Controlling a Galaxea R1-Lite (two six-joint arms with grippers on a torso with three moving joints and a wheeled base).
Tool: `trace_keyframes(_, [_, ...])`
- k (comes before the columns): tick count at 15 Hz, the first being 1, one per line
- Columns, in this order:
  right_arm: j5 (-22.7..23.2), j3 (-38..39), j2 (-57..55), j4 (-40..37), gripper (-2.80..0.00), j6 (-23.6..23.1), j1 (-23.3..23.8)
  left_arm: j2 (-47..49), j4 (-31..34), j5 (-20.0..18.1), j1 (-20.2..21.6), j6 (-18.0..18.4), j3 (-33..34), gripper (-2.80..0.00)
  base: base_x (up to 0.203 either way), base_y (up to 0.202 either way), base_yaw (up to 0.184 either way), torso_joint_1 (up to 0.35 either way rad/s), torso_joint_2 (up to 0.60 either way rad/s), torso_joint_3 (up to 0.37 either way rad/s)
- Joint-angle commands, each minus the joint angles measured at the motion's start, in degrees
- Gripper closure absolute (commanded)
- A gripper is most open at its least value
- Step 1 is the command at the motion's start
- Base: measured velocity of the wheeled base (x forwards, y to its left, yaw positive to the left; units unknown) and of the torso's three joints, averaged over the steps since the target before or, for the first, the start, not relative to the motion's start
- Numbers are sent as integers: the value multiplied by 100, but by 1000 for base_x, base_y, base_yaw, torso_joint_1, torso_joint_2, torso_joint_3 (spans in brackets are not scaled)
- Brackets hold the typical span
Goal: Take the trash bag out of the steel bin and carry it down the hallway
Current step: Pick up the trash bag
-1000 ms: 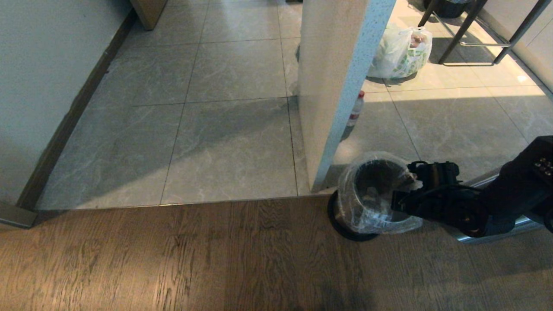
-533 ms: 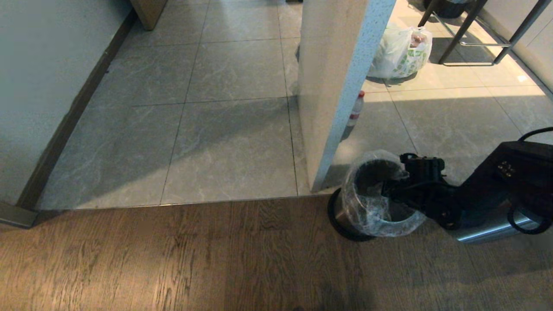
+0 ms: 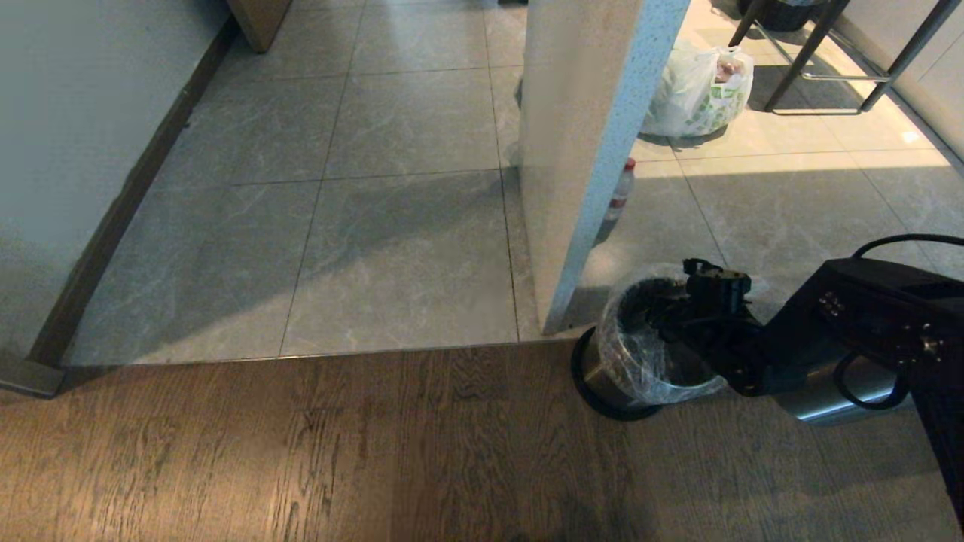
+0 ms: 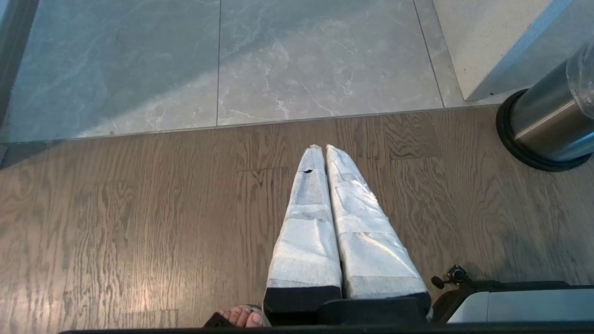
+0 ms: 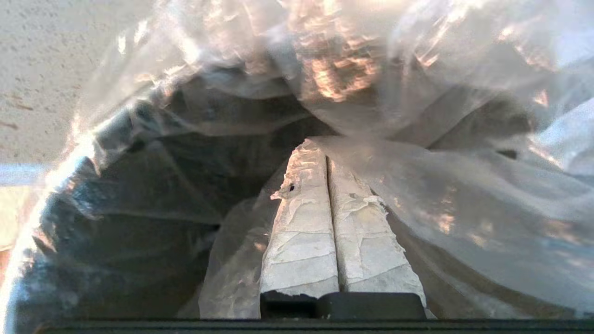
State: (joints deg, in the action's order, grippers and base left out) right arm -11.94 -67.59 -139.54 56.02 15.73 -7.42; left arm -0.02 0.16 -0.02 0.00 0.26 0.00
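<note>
1. Down at the corner of the pillar (image 3: pixel 580 150), the trash bag (image 3: pixel 640 361) is in the steel bin (image 3: pixel 602 373), its clear crinkled edge folded over the rim and partway down the shiny side; what lies at the bottom I cannot make out through the plastic.
2. Reaching into the mouth of the bin from the right is the right tool (image 3: pixel 666 320). In the right wrist view its two taped fingers (image 5: pixel 301 232) are pressed together, closed, with the film of the bag bunched around them. Whether any plastic is pinched between them I cannot tell.
3. Most of the bin's right side is hidden behind the dark right arm (image 3: pixel 851 331), and a second shiny metal form behind that arm is only partly visible.
4. The bin stands on the dark wood floor (image 3: pixel 301 452), right at the seam where the tiled hallway (image 3: pixel 376 226) begins.
5. The left tool (image 4: pixel 325 153) hangs over the wood planks, well apart from the bin, fingers closed together and holding nothing. It is outside the head view.
6. Behind the pillar a small bottle (image 3: pixel 621 188) with a red cap is half hidden, and farther back sits a white bag with green print (image 3: pixel 697 94), near dark metal legs (image 3: pixel 813 53) cut off at the top.
7. At the edge of the left wrist view, a person's toes (image 4: pixel 239 317) just show.
</note>
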Motion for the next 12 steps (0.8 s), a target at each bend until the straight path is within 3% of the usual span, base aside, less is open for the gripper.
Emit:
trace_keyframes(1, [-35, -87, -151, 32, 0, 9, -41, 2, 2, 2, 0, 0, 0, 0, 0, 0, 0, 0, 0, 0])
trace_keyframes(5, [-73, -115, 108, 26, 0, 190, -55, 2, 2, 2, 0, 0, 0, 0, 0, 0, 0, 0, 0, 0])
trace_keyframes(8, [-413, -83, 452, -123, 0, 271, -162, 2, 2, 2, 0, 0, 0, 0, 0, 0, 0, 0, 0, 0])
trace_keyframes(12, [-448, 396, 1129, -401, 0, 280, -293, 2, 2, 2, 0, 0, 0, 0, 0, 0, 0, 0, 0, 0])
